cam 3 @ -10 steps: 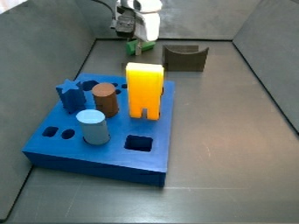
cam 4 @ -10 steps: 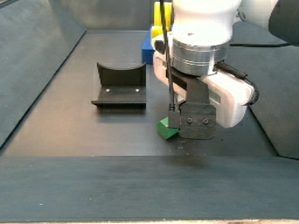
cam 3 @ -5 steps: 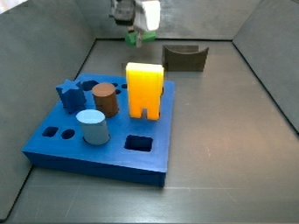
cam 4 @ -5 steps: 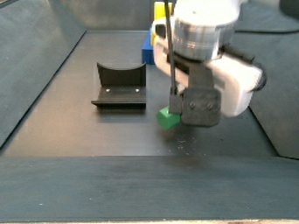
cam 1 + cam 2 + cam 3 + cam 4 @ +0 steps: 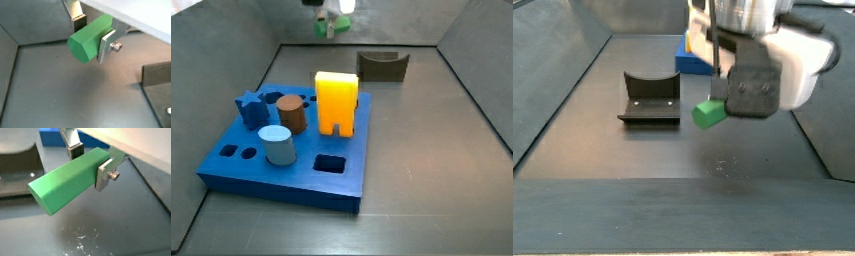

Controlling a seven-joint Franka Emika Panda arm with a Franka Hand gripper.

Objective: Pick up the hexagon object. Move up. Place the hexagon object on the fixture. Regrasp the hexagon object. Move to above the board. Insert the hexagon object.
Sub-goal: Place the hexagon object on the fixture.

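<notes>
The gripper [image 5: 716,100] hangs in the air above the floor's far end, near the back wall in a side view [image 5: 329,22], with its jaws clamped on the hexagon [image 5: 67,182]. Both wrist views show the silver plates pressing two opposite flat faces around the middle of the green prism [image 5: 92,36], so both ends stick out past the fingers [image 5: 105,174]. That hold would explain the planned stop at the fixture [image 5: 651,97]: the piece probably needs a fresh grip before it can go into a hole.

The hexagon is clear of the floor, touching nothing but the pads. The fixture stands well apart from it on the floor, notch upward and empty, near the back wall [image 5: 382,66]. The board [image 5: 241,170] lies toward the floor's near end, carrying a yellow-orange arch [image 5: 337,101], a brown cylinder [image 5: 291,112] and a light-blue cylinder [image 5: 277,146]. By my judgement the lift is still going on, and the placing on the fixture comes next.
</notes>
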